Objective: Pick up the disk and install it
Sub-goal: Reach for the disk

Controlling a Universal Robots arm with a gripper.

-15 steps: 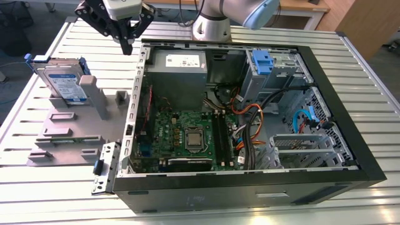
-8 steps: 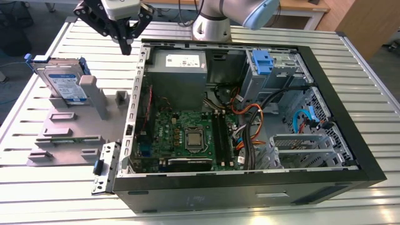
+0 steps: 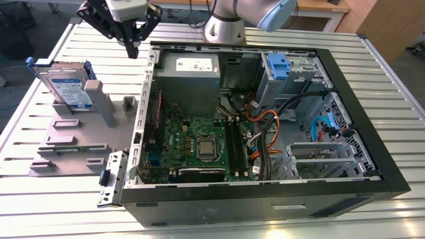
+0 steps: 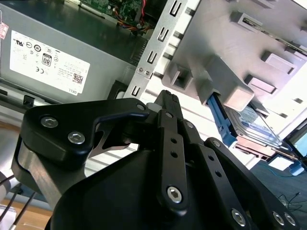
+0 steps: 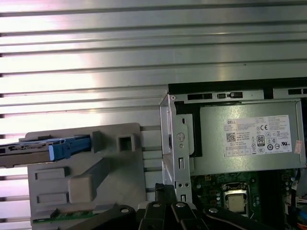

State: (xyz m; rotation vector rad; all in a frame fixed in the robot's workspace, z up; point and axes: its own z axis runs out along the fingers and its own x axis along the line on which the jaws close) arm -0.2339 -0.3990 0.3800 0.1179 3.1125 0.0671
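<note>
Disk [image 3: 69, 89] – silver, with a white-and-blue label and a blue carrier around it – stands on edge in a slot of a grey holder [image 3: 73, 144], outside the computer case [image 3: 265, 199]. In the exterior view the open case lies closest, by the near edge of the slatted metal table [image 3: 53, 219], with its motherboard [image 3: 199, 144] facing up. Further back, towards the table's far corner at the exterior view's left, the holder carries the disk. Beyond that the gripper [image 3: 133, 50] hangs above the case's side wall – between the holder and the power supply [image 3: 189, 67], touching neither, its fingers clenched together on nothing. The arm's base [image 3: 226, 30] stands at the table's far edge.
</note>
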